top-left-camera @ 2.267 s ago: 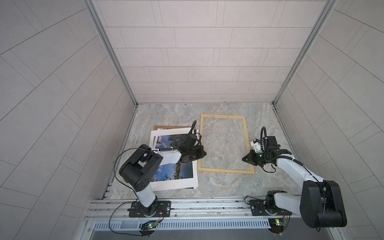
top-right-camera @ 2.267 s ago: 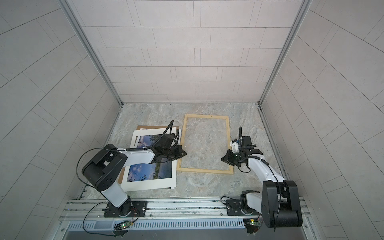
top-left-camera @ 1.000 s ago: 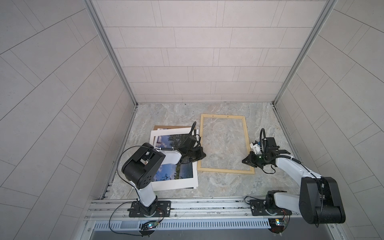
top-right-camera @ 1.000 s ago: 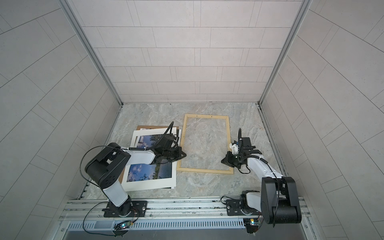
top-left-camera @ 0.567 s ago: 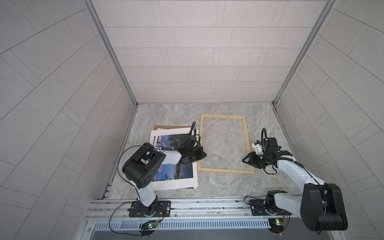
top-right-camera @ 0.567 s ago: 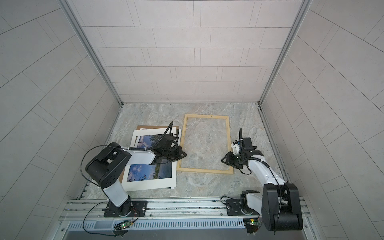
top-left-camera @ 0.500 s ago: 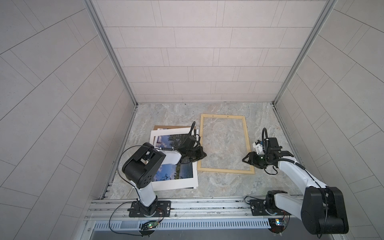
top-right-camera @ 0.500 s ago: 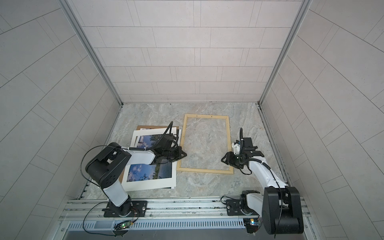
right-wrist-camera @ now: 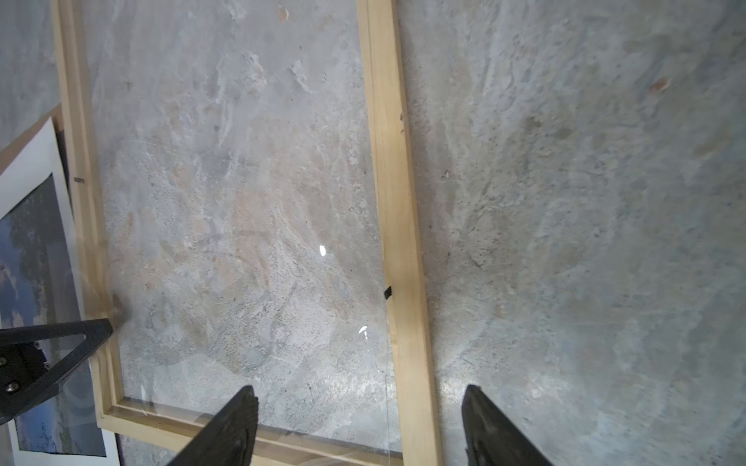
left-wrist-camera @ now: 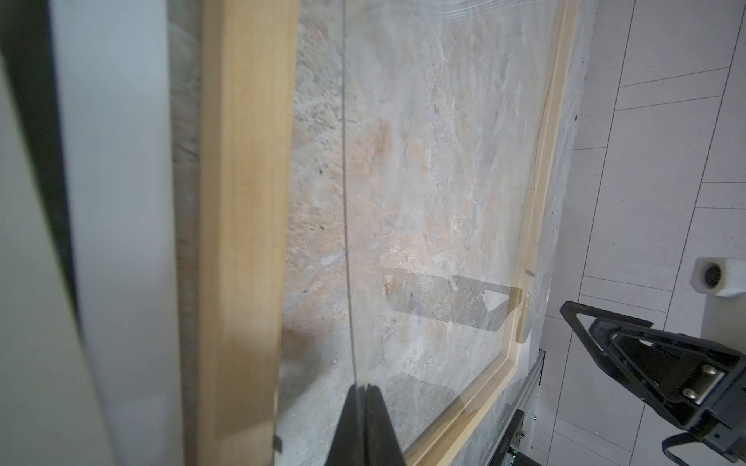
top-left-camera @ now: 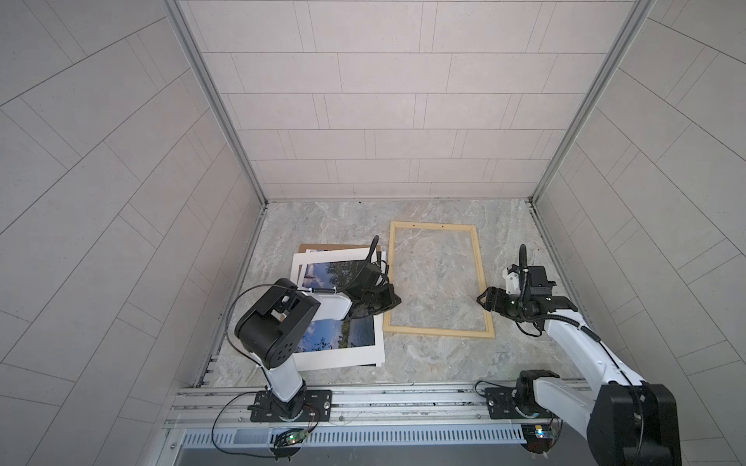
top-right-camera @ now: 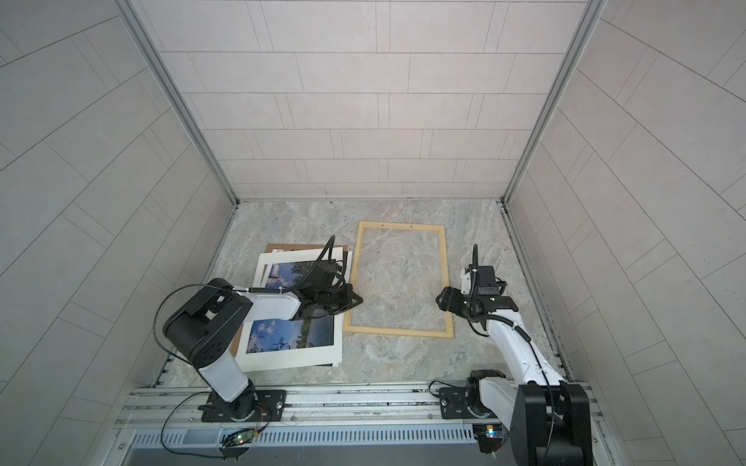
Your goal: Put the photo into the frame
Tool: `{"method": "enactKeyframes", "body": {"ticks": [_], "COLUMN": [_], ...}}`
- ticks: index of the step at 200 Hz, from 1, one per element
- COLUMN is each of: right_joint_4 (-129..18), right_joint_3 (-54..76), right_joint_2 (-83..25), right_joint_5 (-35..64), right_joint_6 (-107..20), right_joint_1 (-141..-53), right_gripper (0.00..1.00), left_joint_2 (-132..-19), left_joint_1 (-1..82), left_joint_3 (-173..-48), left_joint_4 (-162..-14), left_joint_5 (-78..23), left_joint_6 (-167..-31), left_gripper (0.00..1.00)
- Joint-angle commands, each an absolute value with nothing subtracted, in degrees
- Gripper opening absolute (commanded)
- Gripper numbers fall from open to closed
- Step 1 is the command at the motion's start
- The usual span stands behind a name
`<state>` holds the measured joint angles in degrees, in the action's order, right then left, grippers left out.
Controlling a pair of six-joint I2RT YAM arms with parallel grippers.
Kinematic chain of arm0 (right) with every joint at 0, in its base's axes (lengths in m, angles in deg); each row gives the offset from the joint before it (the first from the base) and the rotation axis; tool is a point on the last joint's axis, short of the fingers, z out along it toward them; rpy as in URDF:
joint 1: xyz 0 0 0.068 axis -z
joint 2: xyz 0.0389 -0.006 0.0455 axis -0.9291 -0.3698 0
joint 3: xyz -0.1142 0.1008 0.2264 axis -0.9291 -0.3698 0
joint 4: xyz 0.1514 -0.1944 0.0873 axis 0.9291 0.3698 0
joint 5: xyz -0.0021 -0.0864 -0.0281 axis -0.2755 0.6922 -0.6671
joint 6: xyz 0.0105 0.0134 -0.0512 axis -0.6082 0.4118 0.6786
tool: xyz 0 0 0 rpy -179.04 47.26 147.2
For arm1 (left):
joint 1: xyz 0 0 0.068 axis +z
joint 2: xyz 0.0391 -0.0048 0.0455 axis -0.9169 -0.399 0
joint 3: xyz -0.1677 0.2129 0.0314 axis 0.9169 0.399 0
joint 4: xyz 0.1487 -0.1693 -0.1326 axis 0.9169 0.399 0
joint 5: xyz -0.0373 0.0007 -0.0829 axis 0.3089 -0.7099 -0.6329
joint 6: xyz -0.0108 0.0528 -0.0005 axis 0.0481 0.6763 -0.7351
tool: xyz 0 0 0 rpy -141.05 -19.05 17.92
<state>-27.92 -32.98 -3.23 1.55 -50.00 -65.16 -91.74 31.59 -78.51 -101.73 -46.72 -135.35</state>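
- The photo [top-left-camera: 343, 337] was in neither pincer. The left pincer [left-wrist-camera: 365, 403] was clenched, and the thin edge of a clear pane [left-wrist-camera: 345, 201] ran straight into its tips, so it seemed to be pinching that pane just inside one long bar of the frame [top-left-camera: 438, 333].
- The right pincer [right-wrist-camera: 360, 389] held nothing. Its jaws stood wide apart, astride the frame's opposite long bar.
- The photo lay flat and face up on the worktop [top-left-camera: 444, 363], just beside the frame's long bar on the left pincer's side and partly over a brown backing board [top-left-camera: 323, 247]. Whether it touched the frame could not be told.
- Such a large, thin print would probably be light and floppy. It would likely sag or crease if lifted by one corner, and its smooth face might slip.
- The white margin nearest the frame looked the best place to take hold, ideally with a second hold on the opposite margin.
- Only the wrist views showed the pane, by its edge and glints. In both top views the frame looked empty.
- Only the top views showed the photo's full outline, though the left arm [top-left-camera: 323, 306] covered the photo's middle.
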Motion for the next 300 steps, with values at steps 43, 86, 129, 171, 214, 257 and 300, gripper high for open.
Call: {"method": "enactKeyframes", "body": {"ticks": [43, 86, 129, 171, 214, 257, 300], "right_joint_4": [-30.0, -30.6, -31.4, -32.2, -27.2, -24.9, -25.8], "right_joint_3": [-32.3, -32.5, -32.7, -33.1, -31.7, -32.1, -34.7], "right_joint_2": [-10.1, -11.2, -12.4, -13.6, -7.8, 0.1, 1.7], "right_joint_5": [-1.2, -2.0, -4.2, -6.2, -3.7, -4.4, -9.3], "right_joint_6": [-50.3, -50.0, -50.3, -50.7, -49.2, -50.3, -52.0], "right_joint_1": [-64.8, -64.7, -64.6, -64.4, -64.3, -64.3, -63.6], "right_gripper": [0.77, 0.77, 0.77, 0.76, 0.78, 0.79, 0.81], "left_joint_2": [-89.8, -91.8, -92.0, -93.2, -92.5, -92.0, -93.1], "left_joint_1": [31.8, 31.7, 31.7, 33.2, 36.0, 37.3, 39.0], "left_joint_3": [-76.8, -78.2, -77.9, -75.5, -74.8, -74.0, -71.3], "left_joint_4": [-100.8, -101.3, -101.5, -109.8, -116.7, -126.6, -142.4], "left_joint_5": [-46.7, -49.2, -50.9, -55.1, -58.6, -60.6, -60.6], "left_joint_6": [-134.8, -134.5, -136.2, -143.1, -150.4, -161.1, -172.8], "left_gripper": [0.0, 0.0, 0.0, 0.0, 0.0, 0.0, 0.0]}}
